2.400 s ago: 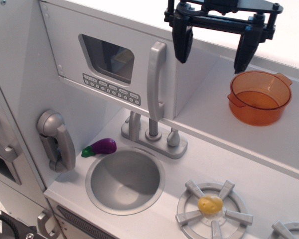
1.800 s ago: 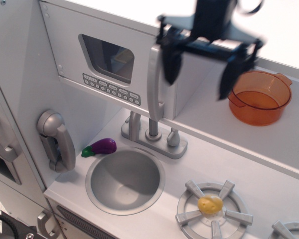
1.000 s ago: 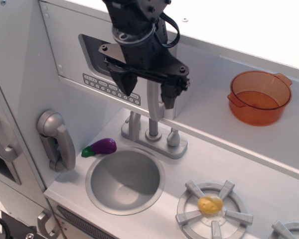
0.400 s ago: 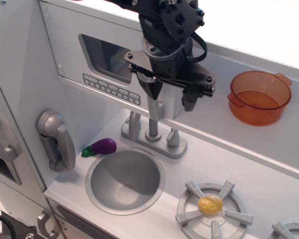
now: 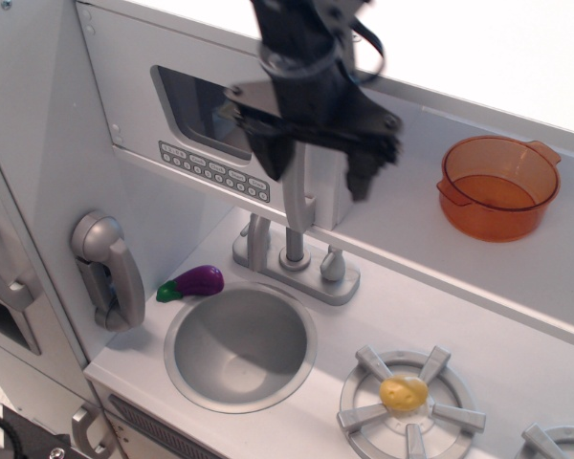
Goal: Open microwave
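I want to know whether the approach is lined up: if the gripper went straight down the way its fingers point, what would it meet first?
Probably the microwave's vertical handle: the gripper is open with one finger on each side of it. Depth is unclear, so it may pass in front.

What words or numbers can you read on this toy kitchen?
None can be read.
The button strip on the microwave door has tiny markings, too small to read.
The orange pot, the telephone handset and the gripper over the door handle show no writing.
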You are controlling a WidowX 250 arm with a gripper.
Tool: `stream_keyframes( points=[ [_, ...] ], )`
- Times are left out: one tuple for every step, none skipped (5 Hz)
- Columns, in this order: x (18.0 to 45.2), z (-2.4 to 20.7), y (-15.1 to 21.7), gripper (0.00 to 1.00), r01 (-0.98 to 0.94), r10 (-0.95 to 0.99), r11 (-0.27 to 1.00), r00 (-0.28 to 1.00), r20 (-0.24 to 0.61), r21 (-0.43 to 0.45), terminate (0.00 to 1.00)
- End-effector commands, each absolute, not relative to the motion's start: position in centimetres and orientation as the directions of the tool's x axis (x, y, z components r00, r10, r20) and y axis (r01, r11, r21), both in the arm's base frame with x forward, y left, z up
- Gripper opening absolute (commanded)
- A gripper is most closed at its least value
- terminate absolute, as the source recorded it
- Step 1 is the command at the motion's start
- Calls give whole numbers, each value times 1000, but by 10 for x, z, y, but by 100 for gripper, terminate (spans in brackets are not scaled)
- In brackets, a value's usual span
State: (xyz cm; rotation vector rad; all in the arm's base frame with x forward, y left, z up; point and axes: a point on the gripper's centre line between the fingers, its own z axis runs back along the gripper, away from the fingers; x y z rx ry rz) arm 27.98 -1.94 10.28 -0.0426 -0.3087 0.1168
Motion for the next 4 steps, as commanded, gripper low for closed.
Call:
stream_keyframes(
  points=[
    [282, 112, 2, 100, -127, 124, 992, 935, 332, -11, 0],
    [289, 110, 1, 100, -123, 110, 992, 928, 357, 12, 0],
    [293, 107, -5, 100, -110, 94, 994, 921, 378, 19, 0],
    [300, 108, -6, 100, -103, 83, 994, 911, 404, 28, 0]
  ],
)
